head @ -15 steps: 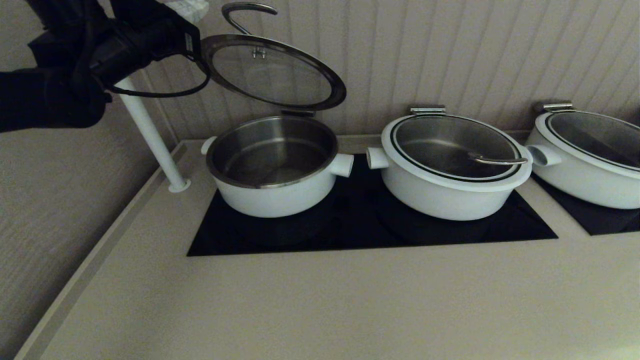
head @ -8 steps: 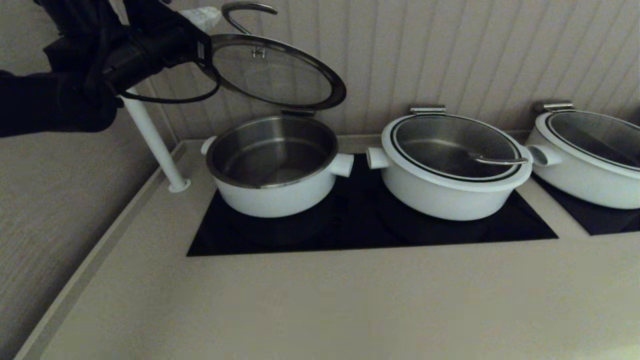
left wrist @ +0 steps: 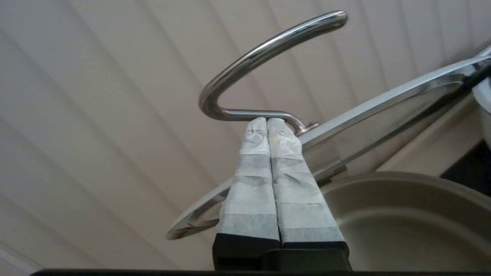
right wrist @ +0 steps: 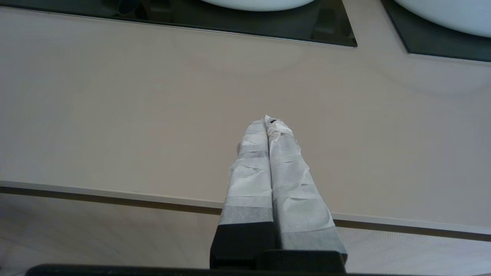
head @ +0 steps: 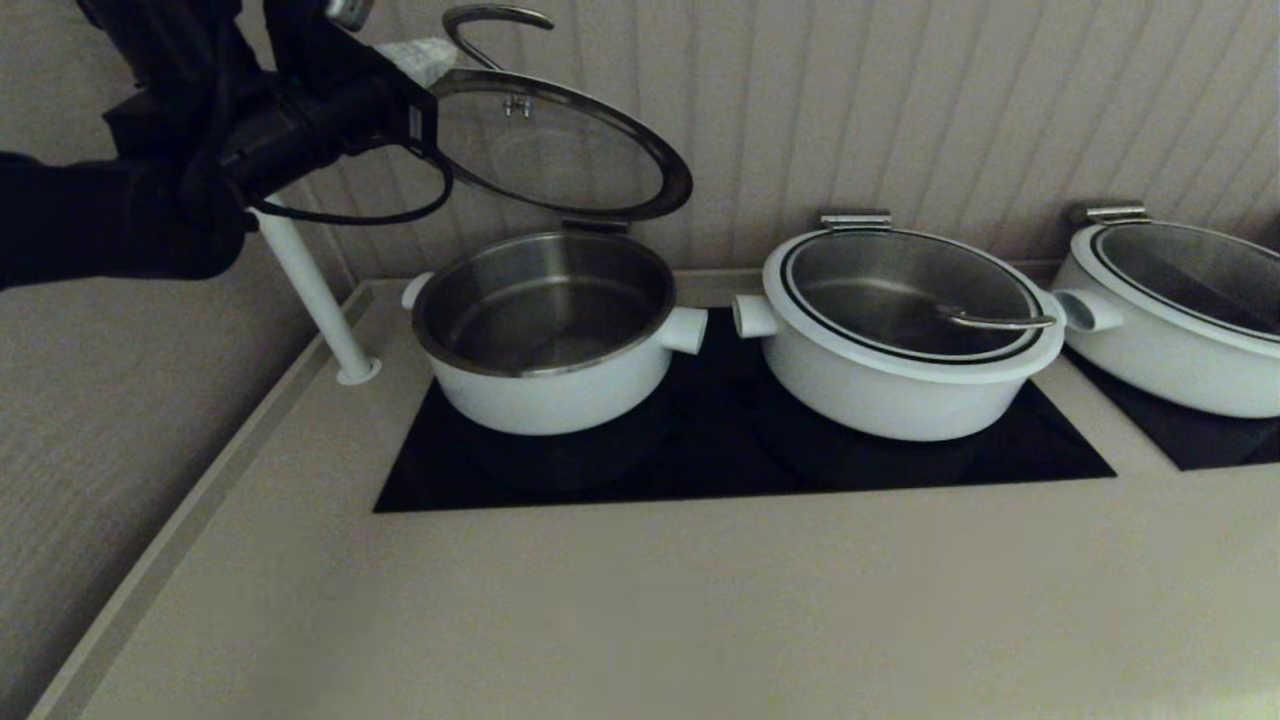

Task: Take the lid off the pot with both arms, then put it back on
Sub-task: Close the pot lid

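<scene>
Lid raised and tilted above the pot, near the far left corner of the worktop, back edge low by the small steel bracket at the pot's far rim, front edge up. Pot open, steel inside bare, standing on the black cooktop at its left end.

Left gripper up at the lid's left side, close to the far wall. Taped fingers pressed together, no gap between them, tips just under the lower bar of the curved wire handle; touching or only very near, cannot tell. Nothing seen clamped between them.

Right gripper low over the front edge of the worktop, well apart from the pot. Fingers closed on each other, holding nothing.

Second white pot with lid on, at the right end of the same cooktop. Third one near the far right corner. White post standing at the left edge.
</scene>
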Robot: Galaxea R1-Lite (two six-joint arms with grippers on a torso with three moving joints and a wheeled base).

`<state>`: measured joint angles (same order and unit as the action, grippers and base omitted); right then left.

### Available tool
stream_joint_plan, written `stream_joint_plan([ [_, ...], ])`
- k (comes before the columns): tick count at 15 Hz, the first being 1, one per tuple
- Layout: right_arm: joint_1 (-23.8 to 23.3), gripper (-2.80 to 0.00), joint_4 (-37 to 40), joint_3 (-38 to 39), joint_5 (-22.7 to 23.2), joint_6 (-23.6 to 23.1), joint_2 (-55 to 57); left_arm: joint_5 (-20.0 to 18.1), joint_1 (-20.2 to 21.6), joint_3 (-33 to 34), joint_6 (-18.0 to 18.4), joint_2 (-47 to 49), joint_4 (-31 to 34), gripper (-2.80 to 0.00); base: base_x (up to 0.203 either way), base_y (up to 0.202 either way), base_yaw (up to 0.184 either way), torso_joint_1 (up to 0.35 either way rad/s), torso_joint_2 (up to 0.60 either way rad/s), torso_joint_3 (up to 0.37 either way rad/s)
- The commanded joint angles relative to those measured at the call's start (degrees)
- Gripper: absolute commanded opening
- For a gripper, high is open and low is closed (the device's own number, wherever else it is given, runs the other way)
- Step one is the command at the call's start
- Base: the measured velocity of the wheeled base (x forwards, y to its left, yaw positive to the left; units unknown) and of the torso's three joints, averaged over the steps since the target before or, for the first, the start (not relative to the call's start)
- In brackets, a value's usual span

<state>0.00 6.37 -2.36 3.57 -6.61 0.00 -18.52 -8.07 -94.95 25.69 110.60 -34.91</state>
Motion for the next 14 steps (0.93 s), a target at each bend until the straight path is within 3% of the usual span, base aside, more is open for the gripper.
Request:
stream_joint_plan([
  [1, 0.0, -2.80, 0.1, 0.0, 0.0, -0.1, 0.1, -0.1, -0.2, 0.8, 0.2, -0.7, -0.2, -2.80, 0.000, 0.000, 0.000, 0.000, 0.00, 0.000],
  [14, 0.0, -2.80, 0.1, 0.0, 0.0, -0.1, 0.1, 0.0, -0.2, 7.9, -0.1, -5.0, -0.6, -2.80, 0.000, 0.000, 0.000, 0.000, 0.00, 0.000],
])
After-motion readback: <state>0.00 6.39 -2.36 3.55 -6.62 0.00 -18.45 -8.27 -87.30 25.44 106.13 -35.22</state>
